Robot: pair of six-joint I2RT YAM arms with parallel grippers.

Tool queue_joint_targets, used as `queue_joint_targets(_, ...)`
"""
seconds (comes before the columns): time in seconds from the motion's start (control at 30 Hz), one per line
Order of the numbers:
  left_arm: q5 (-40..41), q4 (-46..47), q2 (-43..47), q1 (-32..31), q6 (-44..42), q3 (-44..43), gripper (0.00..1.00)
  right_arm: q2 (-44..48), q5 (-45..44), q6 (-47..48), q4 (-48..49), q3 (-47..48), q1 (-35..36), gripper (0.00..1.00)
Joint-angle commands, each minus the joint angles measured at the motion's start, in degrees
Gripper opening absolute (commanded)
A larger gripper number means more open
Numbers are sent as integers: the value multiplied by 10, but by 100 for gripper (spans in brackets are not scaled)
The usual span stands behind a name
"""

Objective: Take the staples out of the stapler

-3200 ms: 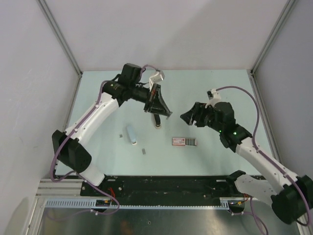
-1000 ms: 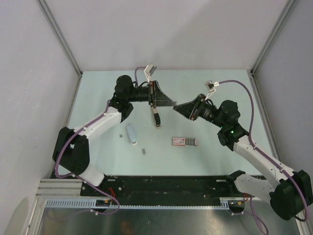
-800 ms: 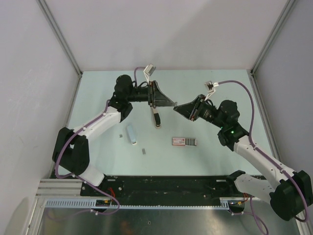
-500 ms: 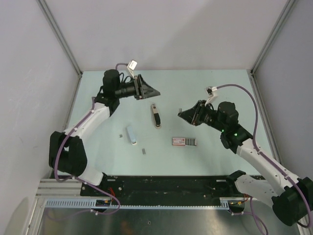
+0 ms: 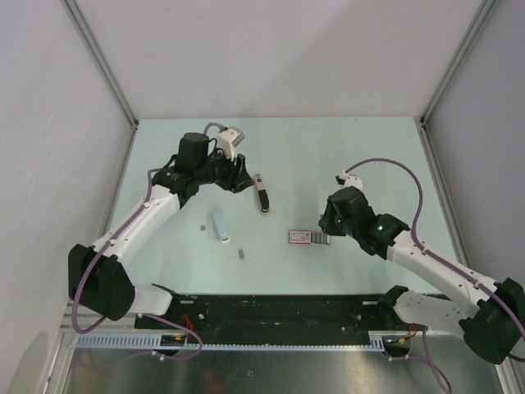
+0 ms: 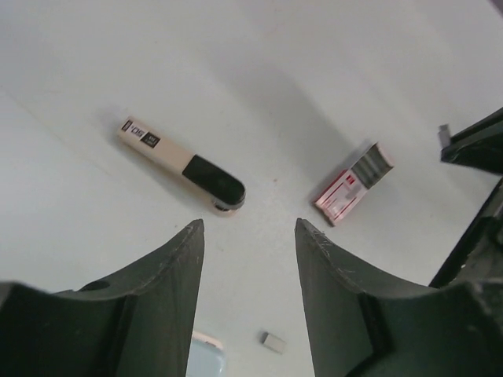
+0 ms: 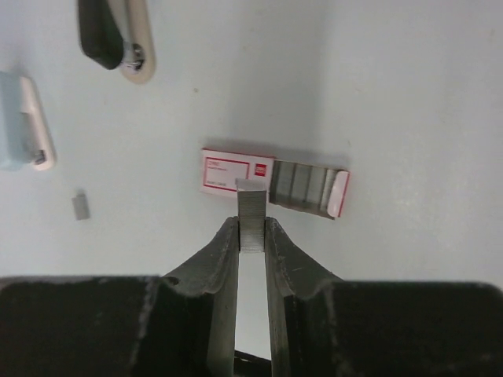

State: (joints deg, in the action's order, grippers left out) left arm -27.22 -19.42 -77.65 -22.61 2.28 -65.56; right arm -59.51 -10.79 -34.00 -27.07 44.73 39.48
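I have the right pincer (image 7: 251, 225) pinched narrow on the staples (image 7: 251, 206), the box (image 7: 236, 174) lying crosswise just past its tips at mid-frame, the blue stapler (image 7: 20, 118) off upper left, nearer my left pincer (image 6: 249, 228), which gapes half open, empty.

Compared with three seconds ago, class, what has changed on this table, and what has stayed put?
The left gripper pulled back to the left from mid-table and now stands open and empty. The right gripper left that meeting point and came nearer, over the staple box, shut on a strip of staples. The pale-blue stapler, the black-and-beige stapler and the box lie as before.
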Motion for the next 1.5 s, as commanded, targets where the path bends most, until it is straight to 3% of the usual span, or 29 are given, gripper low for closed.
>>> queue_joint_targets(0.0, 33, -32, 16, -11, -83, 12, 55, -26, -97, -46, -38, 25, 28, 3)
queue_joint_targets(0.47, 53, -50, 27, -49, -102, 10, 54, -149, -162, -130, -13, 28, 88, 4)
queue_joint_targets(1.47, 57, -51, 42, -67, -119, 17, 53, -264, -121, -122, -14, 50, 85, 1)
